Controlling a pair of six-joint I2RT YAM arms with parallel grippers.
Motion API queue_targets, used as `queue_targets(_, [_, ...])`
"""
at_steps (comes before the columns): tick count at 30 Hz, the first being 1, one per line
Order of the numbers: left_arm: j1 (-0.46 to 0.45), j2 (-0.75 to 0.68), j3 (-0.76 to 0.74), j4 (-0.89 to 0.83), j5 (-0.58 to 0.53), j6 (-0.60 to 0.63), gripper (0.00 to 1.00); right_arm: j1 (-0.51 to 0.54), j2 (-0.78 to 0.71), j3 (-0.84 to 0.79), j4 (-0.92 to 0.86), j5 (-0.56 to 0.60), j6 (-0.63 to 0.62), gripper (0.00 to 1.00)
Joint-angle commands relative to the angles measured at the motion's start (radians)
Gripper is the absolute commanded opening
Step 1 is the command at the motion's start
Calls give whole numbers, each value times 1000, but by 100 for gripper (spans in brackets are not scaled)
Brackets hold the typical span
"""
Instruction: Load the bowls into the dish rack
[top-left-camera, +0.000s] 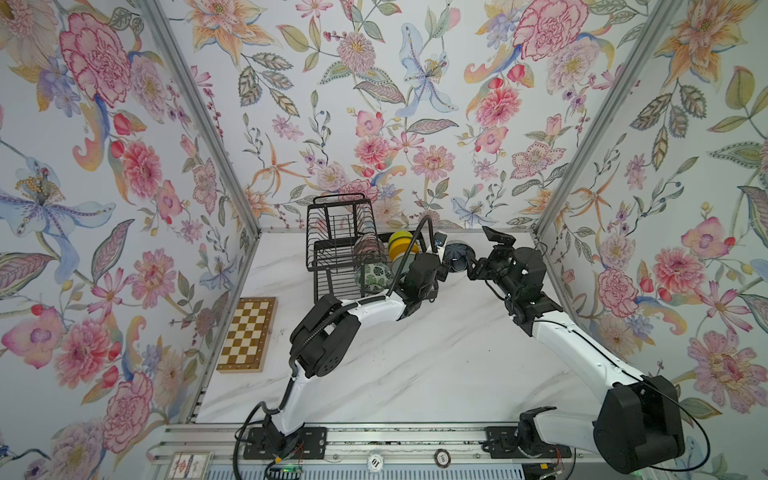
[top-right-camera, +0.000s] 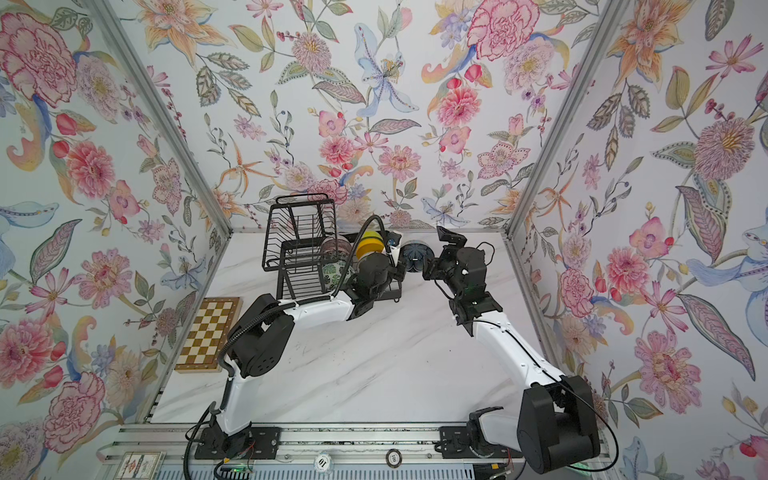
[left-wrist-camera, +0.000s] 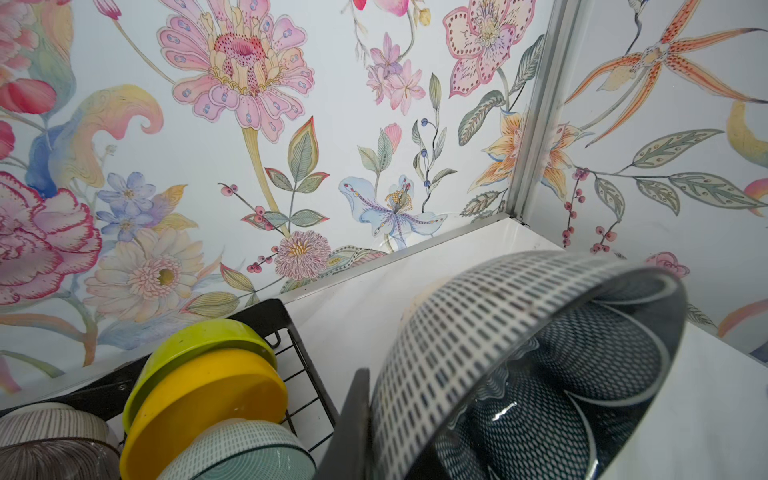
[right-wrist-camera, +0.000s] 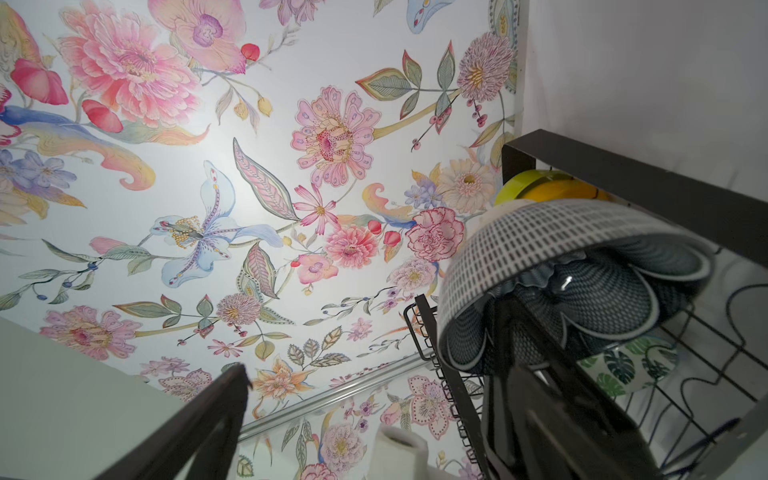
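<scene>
**Q:** Dark blue bowl, foremost in the left wrist view: what holds it?

**A:** Left gripper, clamped on the rim from the bowl's 8 o'clock. Right gripper stands at its 3 o'clock, jaws spread wide, gripping nothing.

**Q:** Progress?

**A:** Late, by judgement. Lime bowl, yellow bowl, pale bowl, leaf bowl and ribbed bowl sit in the rack. The dark blue one hangs off the rack's 3 o'clock end, not yet loaded.

White marble-patterned table: black wire dish rack stands at far edge; chessboard lies flat at left edge.
</scene>
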Motion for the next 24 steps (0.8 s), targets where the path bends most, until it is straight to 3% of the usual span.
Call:
queue_targets(1, [-16,-16,-15,178,-56,40,0,14,25,30,74,57,68,91])
queue_targets(8, [-33,-44,-77,270,-81,94,0,32,68,41,110,84,117,78])
queue_targets(12, [-40,-54,-112,327,-103,116,0,54,87,64,100,97,123,61])
queue_targets(24, [-56,-71,-159,451,-155,199,0,79,133,73,142,108,161,34])
